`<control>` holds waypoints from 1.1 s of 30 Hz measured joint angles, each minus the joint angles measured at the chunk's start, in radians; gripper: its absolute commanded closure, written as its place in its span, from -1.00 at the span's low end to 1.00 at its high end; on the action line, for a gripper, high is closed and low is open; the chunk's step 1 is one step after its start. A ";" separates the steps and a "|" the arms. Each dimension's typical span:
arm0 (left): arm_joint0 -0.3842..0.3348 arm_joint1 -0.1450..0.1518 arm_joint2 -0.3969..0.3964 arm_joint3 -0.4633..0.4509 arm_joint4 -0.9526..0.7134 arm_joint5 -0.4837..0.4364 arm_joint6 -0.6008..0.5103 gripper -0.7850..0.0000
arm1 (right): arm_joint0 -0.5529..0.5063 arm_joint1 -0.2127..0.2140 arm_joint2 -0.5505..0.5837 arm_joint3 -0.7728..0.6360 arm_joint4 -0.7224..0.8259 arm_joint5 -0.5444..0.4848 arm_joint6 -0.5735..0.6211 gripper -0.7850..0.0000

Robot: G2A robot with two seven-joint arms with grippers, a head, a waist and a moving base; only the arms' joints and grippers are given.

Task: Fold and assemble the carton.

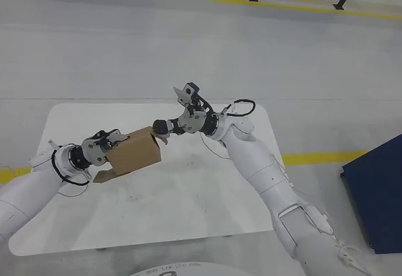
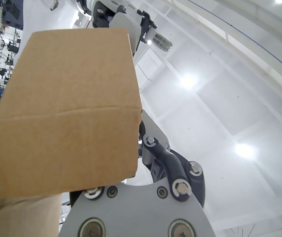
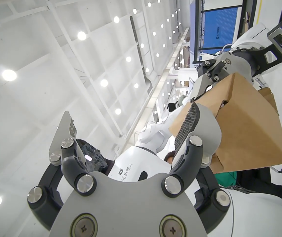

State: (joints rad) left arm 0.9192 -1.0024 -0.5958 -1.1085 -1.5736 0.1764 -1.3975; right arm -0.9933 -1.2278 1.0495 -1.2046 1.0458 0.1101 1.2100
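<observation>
1. On the top view I see the carton (image 1: 135, 152), brown cardboard already squared up into a box, over the left-middle part of the white table (image 1: 187, 221).
2. The left gripper (image 1: 110, 142) has the carton by the end facing its own arm. Its fingers are pinched onto the cardboard and its wrist is just behind them.
3. In the left wrist view the carton's broad side covers most of that gripper. I can see a crease across the panel and a loose flap (image 2: 20, 213) hanging at the near end.
4. The same flap shows on the top view, sticking out below the carton toward the table's near edge.
5. The right gripper (image 3: 131, 112) is at the carton's opposite end, at the far corner.
6. Its fingers are spread wide. One textured pad (image 3: 189, 124) faces away from the carton's end face beside it, and the other finger stands well clear in open air.
7. In the right wrist view the end flaps by that pad are not flush, and a small dark gap shows between them.
8. I cannot tell whether the carton's underside touches the tabletop.
9. A dark blue panel (image 1: 387, 193) stands on the floor, off the table's right side.
</observation>
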 measured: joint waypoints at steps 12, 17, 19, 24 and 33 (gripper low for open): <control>0.034 -0.010 -0.071 -0.001 0.037 0.028 0.006 1.00 | 0.006 -0.004 -0.002 0.014 -0.020 0.025 0.010 -1.00; 0.046 -0.015 -0.097 -0.005 0.056 0.031 0.023 1.00 | 0.006 -0.004 -0.003 0.013 -0.039 0.045 0.004 -1.00; 0.050 -0.017 -0.105 -0.009 0.072 0.031 0.034 1.00 | 0.007 -0.005 -0.004 0.013 -0.044 0.047 -0.008 -1.00; 0.057 -0.023 -0.122 -0.019 0.108 0.028 0.059 1.00 | 0.012 -0.009 -0.015 0.014 -0.059 0.057 -0.032 -1.00; 0.072 -0.035 -0.153 -0.031 0.146 0.043 0.073 1.00 | 0.033 -0.022 -0.050 0.029 -0.082 0.079 -0.069 -1.00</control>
State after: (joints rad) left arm 0.9911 -1.0373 -0.7485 -1.1391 -1.4280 0.2196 -1.3243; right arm -0.9602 -1.2498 0.9993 -1.1761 0.9635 0.1896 1.1411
